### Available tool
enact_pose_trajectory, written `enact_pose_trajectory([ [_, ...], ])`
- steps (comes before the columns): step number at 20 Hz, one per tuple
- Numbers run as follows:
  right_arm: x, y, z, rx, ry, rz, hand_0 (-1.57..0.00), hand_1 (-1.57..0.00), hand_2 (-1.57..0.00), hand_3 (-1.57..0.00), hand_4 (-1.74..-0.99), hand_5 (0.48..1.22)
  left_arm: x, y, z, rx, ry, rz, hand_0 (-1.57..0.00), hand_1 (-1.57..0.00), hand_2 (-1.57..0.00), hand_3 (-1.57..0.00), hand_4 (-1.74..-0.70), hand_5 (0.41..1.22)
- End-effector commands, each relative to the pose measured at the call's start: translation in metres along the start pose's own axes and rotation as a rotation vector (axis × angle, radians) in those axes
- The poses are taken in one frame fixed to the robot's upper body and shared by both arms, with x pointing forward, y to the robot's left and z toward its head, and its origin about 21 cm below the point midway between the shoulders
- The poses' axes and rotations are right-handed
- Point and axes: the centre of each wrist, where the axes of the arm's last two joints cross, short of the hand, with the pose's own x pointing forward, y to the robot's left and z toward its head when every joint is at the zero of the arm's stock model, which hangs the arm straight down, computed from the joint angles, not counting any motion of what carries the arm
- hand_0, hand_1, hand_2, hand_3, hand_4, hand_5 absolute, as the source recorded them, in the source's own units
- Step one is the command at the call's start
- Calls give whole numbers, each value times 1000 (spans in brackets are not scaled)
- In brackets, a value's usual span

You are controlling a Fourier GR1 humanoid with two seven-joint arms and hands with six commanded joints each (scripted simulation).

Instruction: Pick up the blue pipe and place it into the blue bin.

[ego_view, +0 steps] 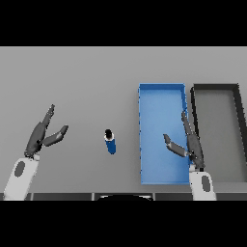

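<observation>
Blue pipe (110,141) btwn hands, untouched

One view only, taken from my head, looking steeply down and forward onto the grey tabletop (96,72) in front of me. The far edge of the tabletop is not in frame; the near edge runs along the bottom. My left arm enters at the lower left, my right arm at the lower right. The framing is moderately close: the blue bin (144,120) sits right of centre, and a dark bin (236,125) is cut by the right border. No second view to compare overlap with.
</observation>
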Motion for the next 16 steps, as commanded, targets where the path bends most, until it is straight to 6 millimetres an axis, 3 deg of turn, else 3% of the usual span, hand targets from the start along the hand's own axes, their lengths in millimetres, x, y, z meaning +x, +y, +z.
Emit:
enact_pose_trajectory([
  [1,-1,1,-1,2,17,-8,1,1,1,1,-1206,625,4,1,-1,-15,-6,-1,1,1,1,1,-960,594],
  [7,2,1,1,23,-5,0,1,1,1,1,-1179,616,10,-3,18,-238,-27,-6,1,1,1,1,-1026,549],
  [12,-1,1,1,23,19,7,1,1,1,1,-1174,618,18,-52,24,-419,-4,6,1,1,1,1,-1126,485],
  [16,2,4,2,17,13,-11,1,1,1,1,-1197,615,17,-78,23,-494,12,-4,1,1,1,1,-1139,450],
])
